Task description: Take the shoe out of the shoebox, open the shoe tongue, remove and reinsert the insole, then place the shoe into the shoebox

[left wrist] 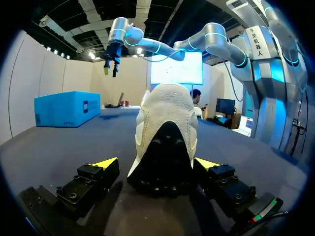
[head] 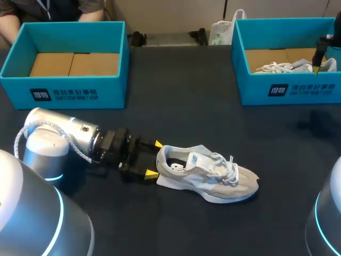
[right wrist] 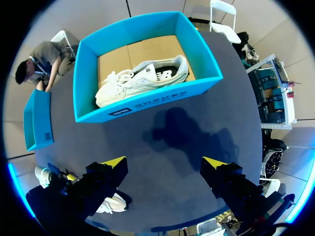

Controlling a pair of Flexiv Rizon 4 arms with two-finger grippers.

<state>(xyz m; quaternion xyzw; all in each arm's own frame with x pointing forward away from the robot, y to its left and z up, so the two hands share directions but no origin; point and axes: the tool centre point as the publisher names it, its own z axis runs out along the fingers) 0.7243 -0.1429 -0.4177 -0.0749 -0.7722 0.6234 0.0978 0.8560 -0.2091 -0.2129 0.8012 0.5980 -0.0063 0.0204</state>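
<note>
Pale grey-and-white lace-up sneaker (head: 210, 173) is out of its box, upright on the dark table (head: 213, 101) near mid-front, well apart from the empty teal cardboard shoebox (head: 69, 88), so prob. the tongue-opening step. L gripper (head: 155, 159) lies low at the heel: fingers spread wide, heel btwn them, one tip just beside it, the other w/ a visible gap; no grip yet. Next move, I'd say: close on heel to steady, then work the tongue. R gripper (right wrist: 165, 162) hangs high over the table, fingers wide apart, holding nothing, w/ a second teal shoebox (right wrist: 147, 104) holding another pale sneaker (right wrist: 142, 76) ahead of it.
</note>
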